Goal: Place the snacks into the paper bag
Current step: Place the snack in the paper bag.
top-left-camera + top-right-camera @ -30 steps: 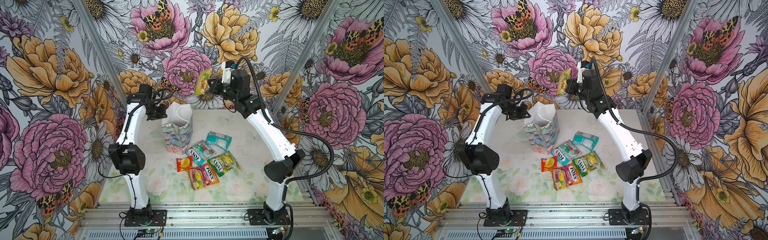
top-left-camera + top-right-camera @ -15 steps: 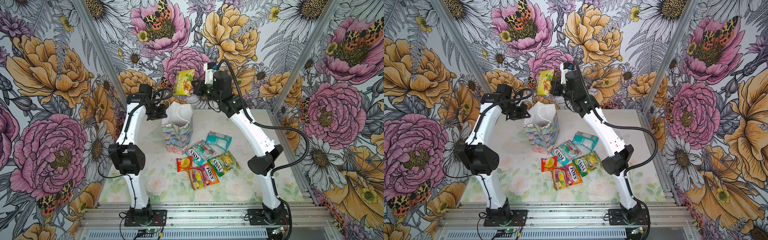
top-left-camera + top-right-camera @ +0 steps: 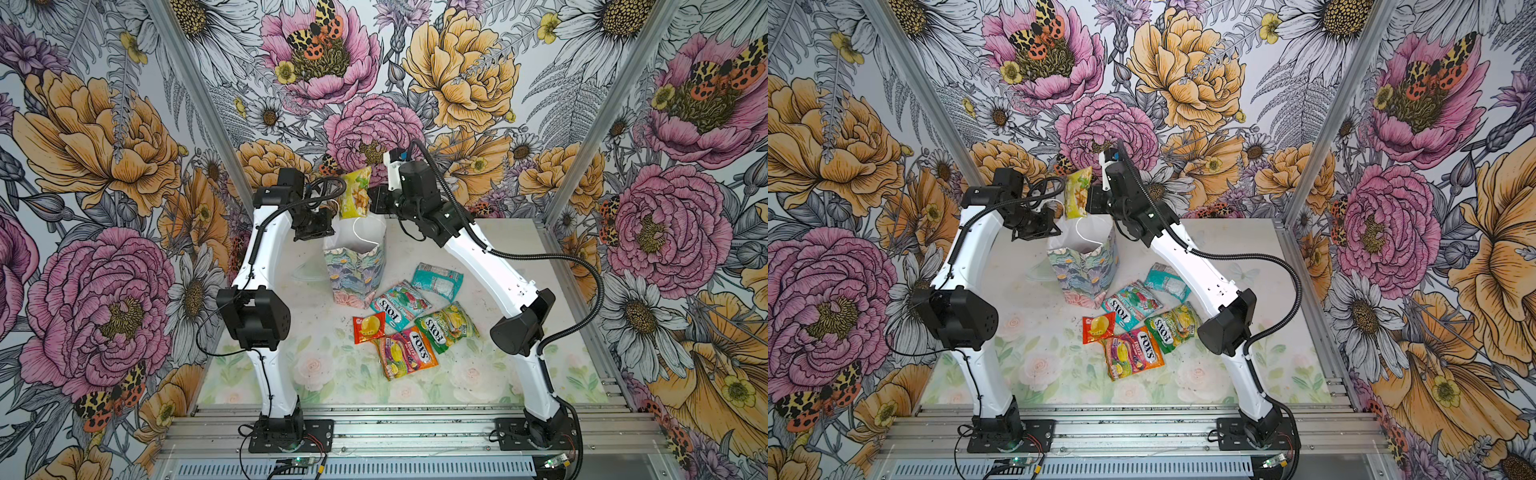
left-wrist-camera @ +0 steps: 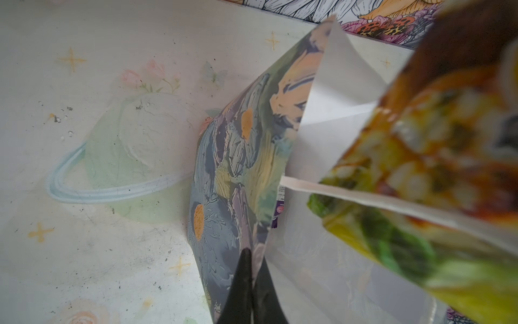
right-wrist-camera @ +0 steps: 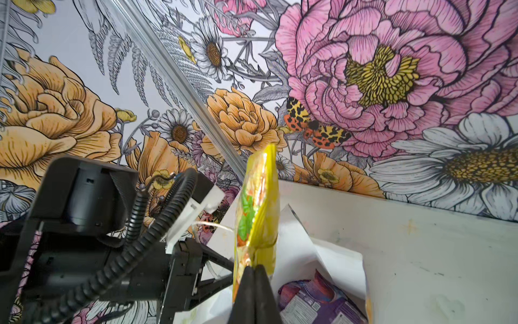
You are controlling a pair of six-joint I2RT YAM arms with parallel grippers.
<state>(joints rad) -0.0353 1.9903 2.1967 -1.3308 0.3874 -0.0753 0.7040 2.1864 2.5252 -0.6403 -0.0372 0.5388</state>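
Note:
The paper bag (image 3: pixel 353 270) (image 3: pixel 1084 266) stands upright at the back of the table, mouth open. My left gripper (image 4: pixel 252 263) (image 3: pixel 329 230) is shut on the bag's rim (image 4: pixel 232 157), one finger outside and one inside. My right gripper (image 5: pixel 254 270) (image 3: pixel 372 199) is shut on a yellow snack packet (image 3: pixel 354 195) (image 3: pixel 1077 193) (image 5: pixel 258 213), which hangs upright just over the bag's mouth. A purple packet (image 5: pixel 316 297) lies inside the bag. Several snacks lie right of the bag: teal (image 3: pixel 436 280), teal-red FOX'S (image 3: pixel 399 305), small red (image 3: pixel 368 328), green (image 3: pixel 446 326), orange-purple (image 3: pixel 407 351).
Flowered walls with metal corner posts (image 3: pixel 195 104) (image 3: pixel 598 124) close the table in at the back and both sides. The arm bases sit on a metal rail (image 3: pixel 415 428) at the front. A pale floral mat (image 3: pixel 332 374) covers the table.
My right arm has swung left and lower with the yellow packet, from right of the bag to just over its mouth. The left gripper and the bag have stayed put.

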